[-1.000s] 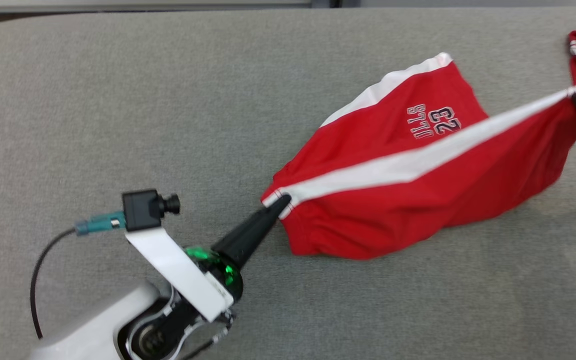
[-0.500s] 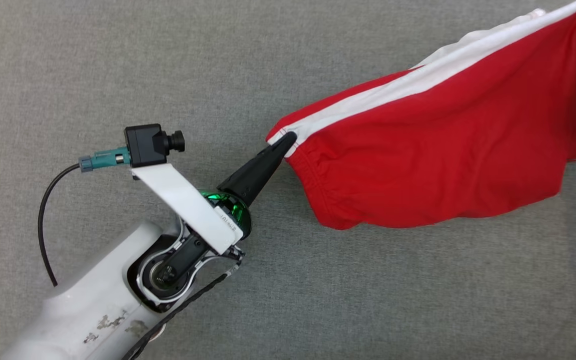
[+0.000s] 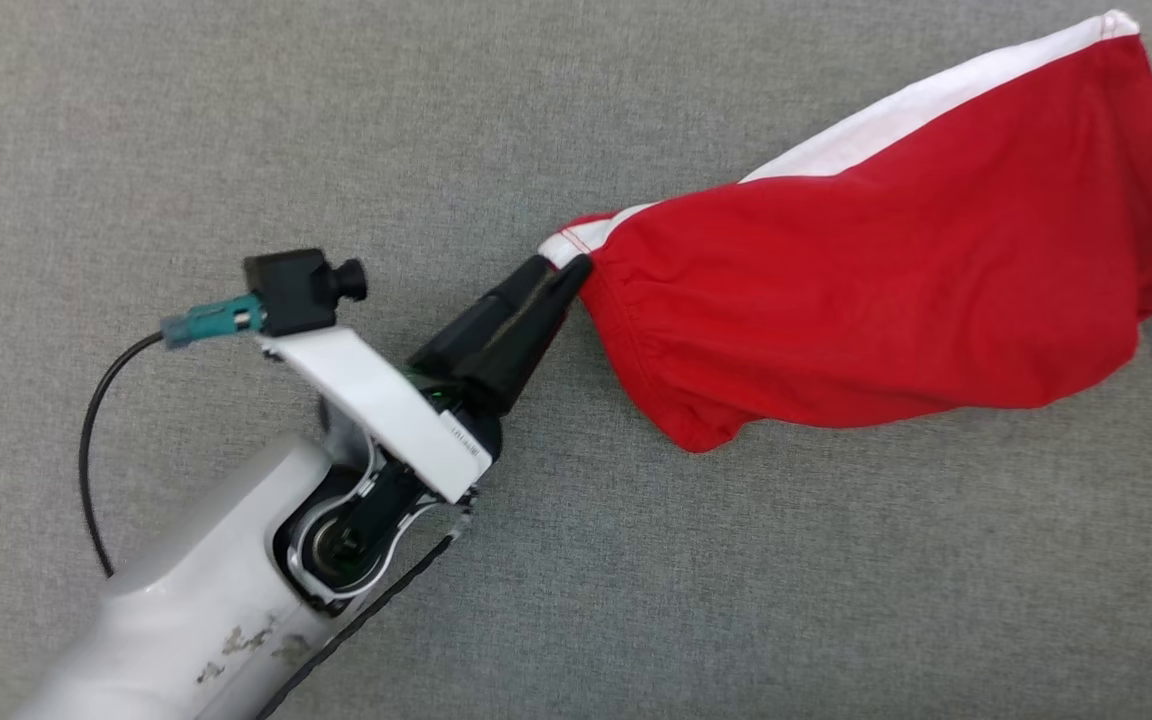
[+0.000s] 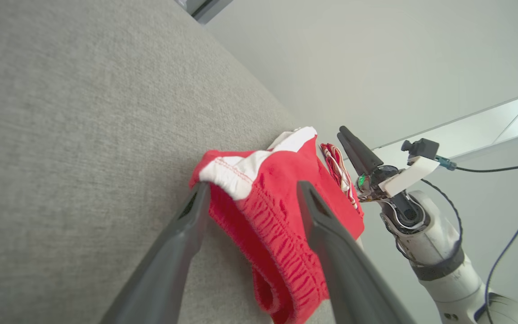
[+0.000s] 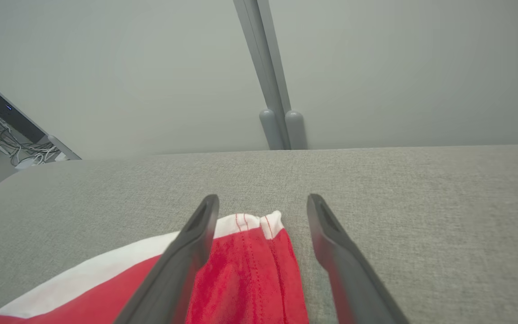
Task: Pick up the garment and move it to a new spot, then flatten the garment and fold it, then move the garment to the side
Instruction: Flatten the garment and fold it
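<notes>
Your left gripper [image 3: 561,268] stands open at the waistband corner of the red garment [image 3: 886,300], which lies stretched across the grey fabric surface [image 3: 236,120]. Your right gripper [image 5: 263,200] is also open, at the far corner. The move looks done and flattening comes next. There is bare room to the left, and the back edge lies beyond the right gripper.
</notes>
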Robot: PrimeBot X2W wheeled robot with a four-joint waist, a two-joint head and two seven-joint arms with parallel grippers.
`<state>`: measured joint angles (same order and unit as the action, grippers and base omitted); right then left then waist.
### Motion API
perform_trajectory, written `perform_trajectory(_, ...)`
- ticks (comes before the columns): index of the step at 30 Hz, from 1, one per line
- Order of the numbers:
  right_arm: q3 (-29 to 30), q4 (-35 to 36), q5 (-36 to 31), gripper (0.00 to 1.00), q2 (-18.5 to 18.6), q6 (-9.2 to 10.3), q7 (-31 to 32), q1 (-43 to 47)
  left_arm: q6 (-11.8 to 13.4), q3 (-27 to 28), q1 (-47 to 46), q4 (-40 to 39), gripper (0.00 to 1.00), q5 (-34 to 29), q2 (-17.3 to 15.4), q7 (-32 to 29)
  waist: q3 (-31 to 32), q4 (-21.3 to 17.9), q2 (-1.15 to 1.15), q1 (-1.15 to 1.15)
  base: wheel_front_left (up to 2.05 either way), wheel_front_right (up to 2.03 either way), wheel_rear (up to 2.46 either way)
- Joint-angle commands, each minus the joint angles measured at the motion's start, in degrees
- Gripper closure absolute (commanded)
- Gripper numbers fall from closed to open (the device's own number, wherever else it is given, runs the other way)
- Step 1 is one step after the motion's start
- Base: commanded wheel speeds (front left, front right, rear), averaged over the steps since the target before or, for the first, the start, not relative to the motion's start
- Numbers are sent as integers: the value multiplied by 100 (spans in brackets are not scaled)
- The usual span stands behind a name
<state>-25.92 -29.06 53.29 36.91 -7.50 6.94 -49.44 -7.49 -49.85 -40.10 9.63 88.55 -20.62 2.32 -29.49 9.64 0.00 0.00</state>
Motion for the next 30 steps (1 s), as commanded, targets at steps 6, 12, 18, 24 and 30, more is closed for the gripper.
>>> perform_trajectory(6, -17, 55, 148, 0, 457, 2, -372, 876, 145, -237, 272, 623, 0, -1859, -341, 1189, 480, -135, 0, 0, 0, 0, 0)
perform_trajectory(12, -149, 85, -95, 0, 488, 3, -776, 1831, 1216, 1116, 1394, 169, 0, -4258, 353, 1284, 911, 56, 0, 0, 0, 0, 0)
perform_trajectory(18, -44, -432, -458, 0, 215, 3, -1037, 1961, 1500, 1986, 2611, -561, 0, -6061, 1260, 1280, 1147, 542, 0, 0, 0, 0, 0)
perform_trajectory(24, 4, -1531, -758, 0, 2, 3, -528, 1427, 1298, 2246, 3227, -693, 0, -7021, 1673, 1279, 1226, 1049, 0, 0, 0, 0, 0)
perform_trajectory(30, 105, -2751, -1252, 0, -126, 4, -190, 958, 1153, 2355, 3376, -680, 0, -7304, 1747, 1279, 1253, 1238, 0, 0, 0, 0, 0)
